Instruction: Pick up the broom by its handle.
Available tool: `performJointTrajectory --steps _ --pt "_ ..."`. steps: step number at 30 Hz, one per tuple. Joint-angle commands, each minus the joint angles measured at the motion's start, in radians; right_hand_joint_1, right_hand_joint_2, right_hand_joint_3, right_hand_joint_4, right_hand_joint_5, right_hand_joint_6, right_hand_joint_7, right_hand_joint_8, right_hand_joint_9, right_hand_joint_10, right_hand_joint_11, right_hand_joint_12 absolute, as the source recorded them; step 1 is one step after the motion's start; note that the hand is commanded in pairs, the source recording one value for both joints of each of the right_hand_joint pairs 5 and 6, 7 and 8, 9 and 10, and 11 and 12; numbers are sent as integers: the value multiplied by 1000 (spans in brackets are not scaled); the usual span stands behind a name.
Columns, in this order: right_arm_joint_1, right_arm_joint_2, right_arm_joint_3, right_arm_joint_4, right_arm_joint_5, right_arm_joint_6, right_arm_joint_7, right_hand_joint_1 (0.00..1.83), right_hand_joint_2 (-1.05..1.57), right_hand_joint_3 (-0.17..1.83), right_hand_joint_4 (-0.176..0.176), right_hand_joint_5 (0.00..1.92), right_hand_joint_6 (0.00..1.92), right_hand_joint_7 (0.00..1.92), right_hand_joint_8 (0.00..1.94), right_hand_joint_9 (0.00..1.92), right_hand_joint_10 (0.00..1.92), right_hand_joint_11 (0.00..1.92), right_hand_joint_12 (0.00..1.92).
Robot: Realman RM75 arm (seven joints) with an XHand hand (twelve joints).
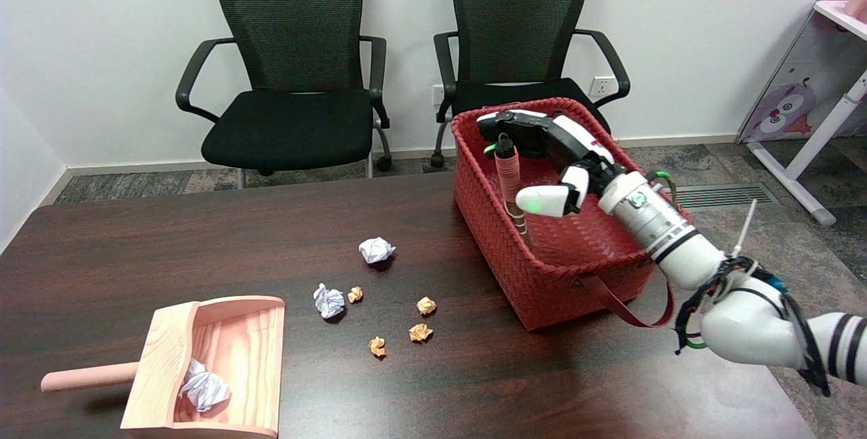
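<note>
1. I see the broom (509, 185) standing nearly upright inside the red woven basket (501, 256), leaning against the basket's left wall. Its handle is pinkish red with a dark rounded tip at the top, just above the basket's rim; lower down the stem turns dark and thin, and its bottom end is hidden by the basket wall.

2. The basket sits on the dark wooden table (203, 236), toward its far right side, with a red strap handle (633, 307) hanging loose over its near right corner.

3. My right hand (542, 151) reaches into the basket from the right, above its floor. The fingers (504, 129) stretch out leftward past the top of the broom handle, and the thumb (542, 200) juts out lower down, just right of the handle's middle.

4. The fingers and thumb are spread apart, with the handle standing in the gap between them. I cannot tell whether any finger touches the tip; nothing is clamped yet.

5. On the table left of the basket lie crumpled paper balls: a white one (376, 249), another white one (329, 301), and four small orange ones (425, 305) scattered near them.

6. A wooden dustpan (162, 358) rests at the near left, with a white paper wad (202, 388) inside it.
</note>
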Motion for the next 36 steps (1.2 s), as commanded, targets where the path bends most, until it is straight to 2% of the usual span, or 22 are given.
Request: performJointTrajectory --steps 1,8,13,15,16,18,19,22,28,29,30,33,35,36 --pt "174 -95 -144 107 -45 -6 69 941 -402 1199 -62 512 512 512 512 438 438 583 583" --pt "170 -100 -152 98 -45 5 70 945 -381 1184 -67 527 527 527 527 436 436 604 604" --pt "161 -100 -153 89 -45 6 78 953 -348 1161 -92 552 552 552 552 485 485 689 689" --pt "162 -100 -158 86 -45 6 84 964 -315 1133 -111 573 573 573 573 570 570 783 783" --pt "163 -100 -160 85 -45 6 84 976 -296 1113 -120 586 586 586 586 686 686 911 911" --pt "164 -100 -163 84 -45 6 84 962 -278 1093 -170 599 599 599 599 898 898 1071 1071" --pt "164 -100 -163 82 -45 6 84 971 -266 1081 -176 608 608 608 608 1002 1002 1139 1139" --pt "163 -100 -163 80 -45 7 84 976 -232 1055 -176 649 649 649 649 1232 1232 1323 1323" --pt "161 -100 -164 79 -45 7 84 945 -181 1075 -176 836 836 836 836 1451 1451 1498 1498" --pt "161 -100 -164 79 -45 7 84 944 -169 1077 -66 881 881 881 881 1473 1473 1507 1507" --pt "161 -100 -164 79 -45 7 84 921 -132 1068 -5 957 957 957 957 1511 1511 1519 1519" --pt "160 -100 -164 79 -45 7 84 914 -40 1036 0 1136 1136 1136 1136 1569 1569 1543 1543" --pt "159 -100 -164 79 -45 7 84 901 2 1043 -10 1280 1280 1280 1280 1590 1590 1563 1563" --pt "158 -100 -164 79 -45 7 84 900 3 1047 -12 1292 1292 1292 1292 1592 1592 1565 1565"
